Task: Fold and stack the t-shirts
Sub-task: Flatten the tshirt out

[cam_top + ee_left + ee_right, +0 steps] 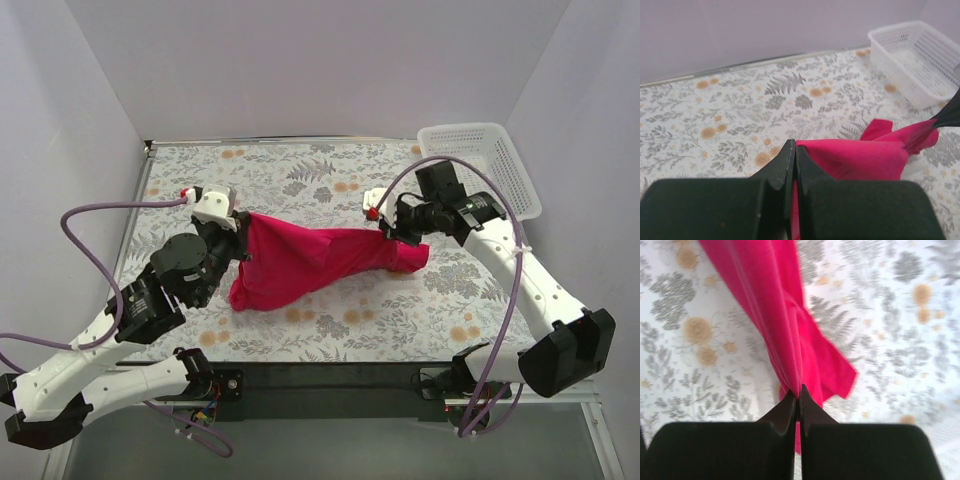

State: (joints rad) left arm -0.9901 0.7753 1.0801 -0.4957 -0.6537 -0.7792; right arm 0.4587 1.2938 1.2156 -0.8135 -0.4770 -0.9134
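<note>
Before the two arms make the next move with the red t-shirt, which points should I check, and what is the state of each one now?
1. Grip of left gripper on the t-shirt: ok, shut on cloth.
2. Grip of right gripper: ok, shut on cloth.
3. Cloth flat between them: not ok, bunched and wrinkled.
4. The basket clear of the cloth: ok.
5. Which shirt parts are gripped: cannot tell.

blocked: magenta t-shirt (320,258) strung between left gripper (238,222) and right gripper (385,228) across mid-table | blocked: white mesh basket (458,128) at far right corner | open: floral table (300,170) beyond and before the shirt | bounds: walls (330,70) left, back, right
</note>
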